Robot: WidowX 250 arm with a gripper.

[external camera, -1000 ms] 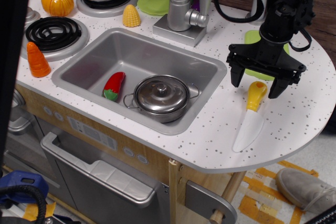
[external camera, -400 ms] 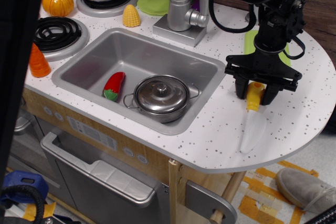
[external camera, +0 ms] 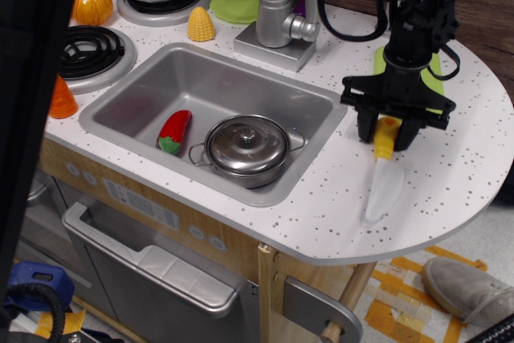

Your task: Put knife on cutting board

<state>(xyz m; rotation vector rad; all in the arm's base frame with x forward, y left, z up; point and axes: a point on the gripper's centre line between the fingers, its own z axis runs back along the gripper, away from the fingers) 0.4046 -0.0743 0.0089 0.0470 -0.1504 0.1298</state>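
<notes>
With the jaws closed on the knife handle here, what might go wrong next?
The gripper pinches only the yellow handle end of the knife, so the long white blade could swing or slip as it lifts. The cutting board lies partly hidden behind the arm, so placement may miss it. The blade also lies near the counter edge.

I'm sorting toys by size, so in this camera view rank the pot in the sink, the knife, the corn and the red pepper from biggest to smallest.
1. Pot in the sink, clearly largest.
2. Knife, long but narrow, its handle partly covered by the claw.
3. Red pepper.
4. Corn, looks slightly smaller, but it sits farther from the camera, so that ranking is unsure.
</notes>
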